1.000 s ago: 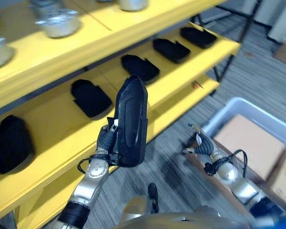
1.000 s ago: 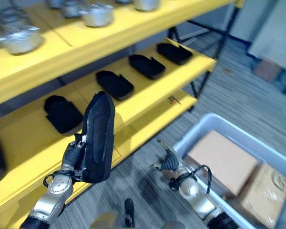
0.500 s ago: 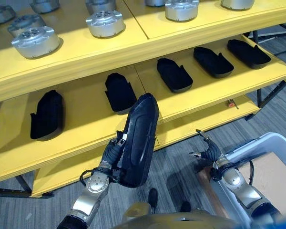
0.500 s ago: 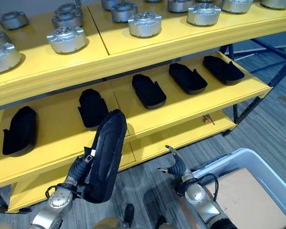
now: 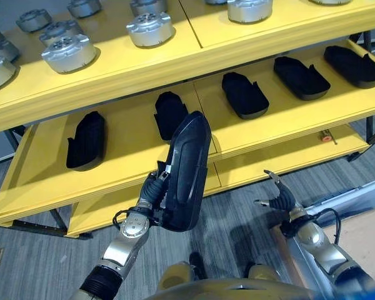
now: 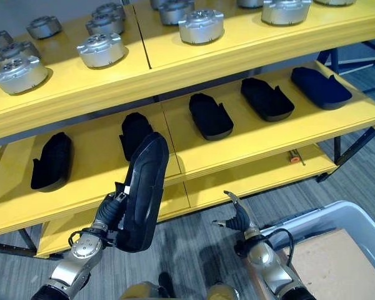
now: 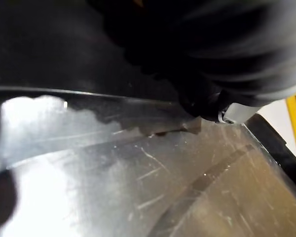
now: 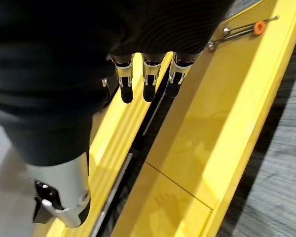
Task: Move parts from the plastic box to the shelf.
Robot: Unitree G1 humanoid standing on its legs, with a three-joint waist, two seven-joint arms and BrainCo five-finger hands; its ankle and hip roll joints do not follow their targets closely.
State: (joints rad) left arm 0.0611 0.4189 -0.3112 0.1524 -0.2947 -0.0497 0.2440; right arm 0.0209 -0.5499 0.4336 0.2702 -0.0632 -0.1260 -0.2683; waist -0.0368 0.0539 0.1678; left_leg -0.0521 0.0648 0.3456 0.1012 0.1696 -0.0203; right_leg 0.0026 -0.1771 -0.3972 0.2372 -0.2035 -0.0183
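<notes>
The left hand [image 5: 151,199] is gripping a long black part [image 5: 186,170] by its side edge, about midway along, fingers curled round it, holding it upright in front of the yellow shelf [image 5: 137,164]. It looks like a stiff moulded shell, fairly light but glossy, so the side grip may be letting it tip. The right hand [image 6: 239,220] is hanging with fingers loosely spread, holding nothing, beside the box [image 6: 337,220]. Compared with a moment ago, the camera is facing the shelf more squarely.
</notes>
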